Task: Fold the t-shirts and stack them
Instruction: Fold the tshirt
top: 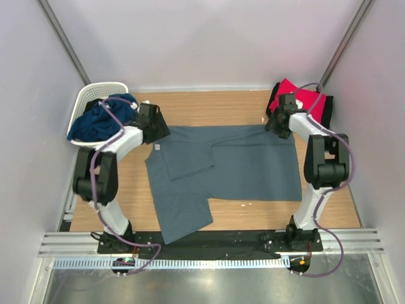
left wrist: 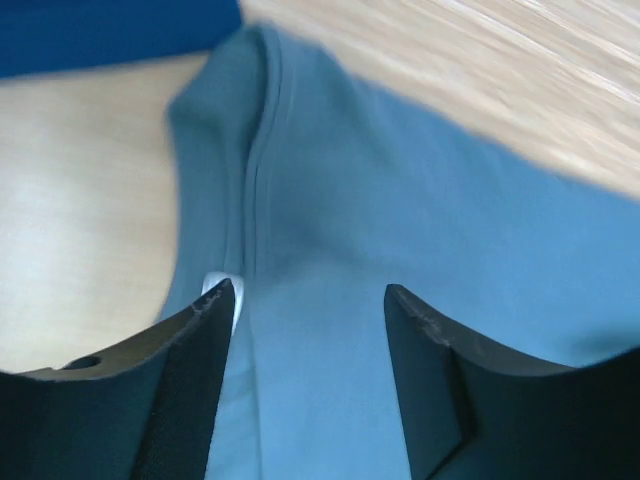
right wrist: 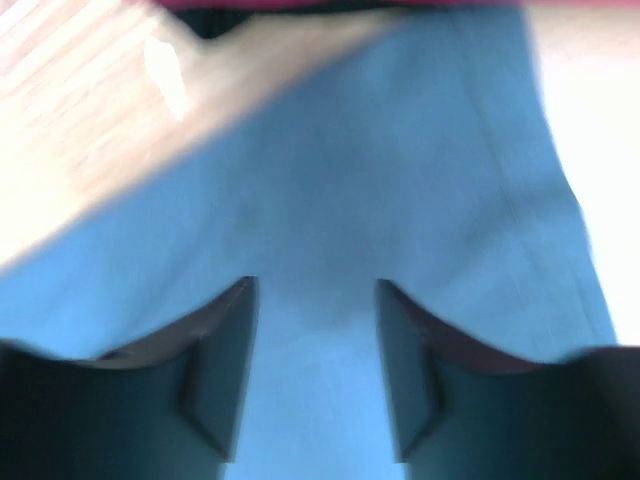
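Cloth first: the grey shirt (top: 240, 164) lies spread across the middle of the table (top: 209, 104); its far edge is flat, one sleeve is turned in over the body toward 9 o'clock, and the other sleeve reaches out at 7 o'clock toward the near edge; from how it lies, I judge you are mid-fold on this one.

Your left gripper (left wrist: 310, 300) sits over the shirt's far corner at 10 o'clock; its jaws stand apart with cloth showing between them, and nothing is pinched. Your right gripper (right wrist: 315, 295) sits over the opposite far corner at 2 o'clock; its jaws are likewise apart above the cloth, holding nothing.

The red shirt (top: 302, 98) lies at 1 o'clock, just beyond the right gripper, with something black beside it; you cannot tell whether it is folded. A navy shirt (top: 101, 121) spills from the basket (top: 95, 95) at 10 o'clock.

The next move, as I judge it, calls for both jaws to draw back from the far edge and leave it in place, with the sleeve at 7 o'clock still to fold; catch the cloth and the fold may skew; keep the right arm off the red shirt.
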Robot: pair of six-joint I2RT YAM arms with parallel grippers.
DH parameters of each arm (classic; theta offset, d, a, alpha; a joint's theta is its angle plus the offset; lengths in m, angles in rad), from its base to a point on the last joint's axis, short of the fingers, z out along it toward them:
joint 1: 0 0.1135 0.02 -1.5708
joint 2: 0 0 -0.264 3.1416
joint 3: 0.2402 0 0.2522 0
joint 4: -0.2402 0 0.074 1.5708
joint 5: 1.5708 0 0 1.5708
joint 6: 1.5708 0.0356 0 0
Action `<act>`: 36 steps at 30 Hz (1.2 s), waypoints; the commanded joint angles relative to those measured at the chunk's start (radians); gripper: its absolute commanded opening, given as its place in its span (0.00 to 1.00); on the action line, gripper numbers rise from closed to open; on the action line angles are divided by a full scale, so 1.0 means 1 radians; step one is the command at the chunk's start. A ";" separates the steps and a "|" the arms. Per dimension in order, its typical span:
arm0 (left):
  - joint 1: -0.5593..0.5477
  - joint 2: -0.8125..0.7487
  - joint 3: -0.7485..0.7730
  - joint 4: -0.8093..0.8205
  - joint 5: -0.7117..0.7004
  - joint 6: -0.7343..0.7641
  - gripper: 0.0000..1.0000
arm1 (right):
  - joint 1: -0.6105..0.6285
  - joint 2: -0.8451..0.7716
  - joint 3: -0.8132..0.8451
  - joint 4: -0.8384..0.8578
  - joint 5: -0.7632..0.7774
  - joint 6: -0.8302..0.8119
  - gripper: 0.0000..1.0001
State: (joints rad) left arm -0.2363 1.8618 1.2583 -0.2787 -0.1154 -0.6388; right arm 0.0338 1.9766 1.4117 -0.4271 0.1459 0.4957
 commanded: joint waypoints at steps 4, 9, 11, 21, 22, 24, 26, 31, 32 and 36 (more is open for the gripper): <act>-0.044 -0.536 -0.280 -0.120 0.075 -0.059 0.65 | 0.006 -0.444 -0.190 -0.096 0.003 0.012 0.83; -0.214 -0.876 -0.563 -0.261 0.001 -0.327 0.67 | 0.003 -0.724 -0.457 -0.168 0.078 0.098 0.89; -0.286 -1.034 -0.675 -0.322 -0.056 -0.450 0.67 | -0.014 -0.797 -0.569 -0.186 0.104 0.141 0.89; -0.638 -1.261 -0.841 -0.612 -0.124 -0.861 0.65 | -0.049 -0.915 -0.717 -0.219 0.135 0.155 0.89; -0.658 -1.235 -0.827 -0.632 -0.128 -0.878 0.65 | -0.051 -0.894 -0.712 -0.220 0.139 0.153 0.89; -0.719 -1.144 -0.791 -0.704 -0.148 -0.903 0.66 | -0.054 -0.871 -0.705 -0.222 0.150 0.155 0.89; -0.758 -1.093 -0.745 -0.740 -0.158 -0.947 0.66 | -0.060 -0.836 -0.697 -0.222 0.155 0.164 0.89; -0.876 -1.060 -0.747 -0.703 -0.119 -1.051 0.65 | -0.100 -0.776 -0.680 -0.220 0.158 0.165 0.89; -0.918 -1.056 -0.758 -0.700 -0.116 -1.103 0.65 | -0.107 -0.769 -0.677 -0.220 0.156 0.164 0.89; -1.029 -1.017 -0.780 -0.709 -0.121 -1.246 0.64 | -0.144 -0.777 -0.678 -0.220 0.158 0.142 0.89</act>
State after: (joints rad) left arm -1.2003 0.8238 0.4839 -0.9619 -0.2146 -1.7145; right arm -0.0879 1.2110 0.6941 -0.6601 0.2752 0.6491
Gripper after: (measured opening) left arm 0.640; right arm 0.889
